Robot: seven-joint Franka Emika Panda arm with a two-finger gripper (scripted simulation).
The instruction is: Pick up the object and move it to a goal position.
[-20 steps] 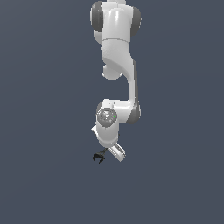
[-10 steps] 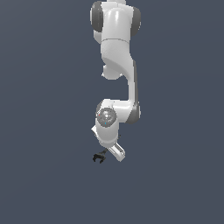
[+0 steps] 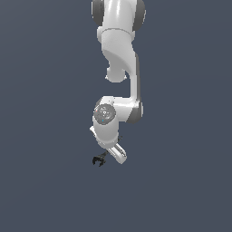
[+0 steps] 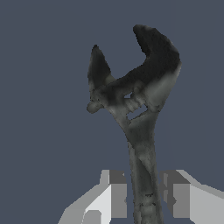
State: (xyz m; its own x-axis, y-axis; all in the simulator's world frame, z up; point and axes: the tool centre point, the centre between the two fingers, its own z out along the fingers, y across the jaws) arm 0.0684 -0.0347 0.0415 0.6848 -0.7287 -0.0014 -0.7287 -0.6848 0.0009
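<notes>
Closest to the wrist camera: gripper [image 4: 144, 199] pinching the slim handle of the wrench [image 4: 135, 100], one finger [image 4: 116, 194] on each side, pads against the shaft. Beyond the fingertips: forked open head, dark grey-black, pointing away from the camera, nothing but flat slate-blue background behind. In the exterior view: wrench [image 3: 99, 160] tiny and dark, jutting from the gripper [image 3: 108, 156] toward the exterior view's left, below the white arm [image 3: 118, 68] hanging from the top edge.
</notes>
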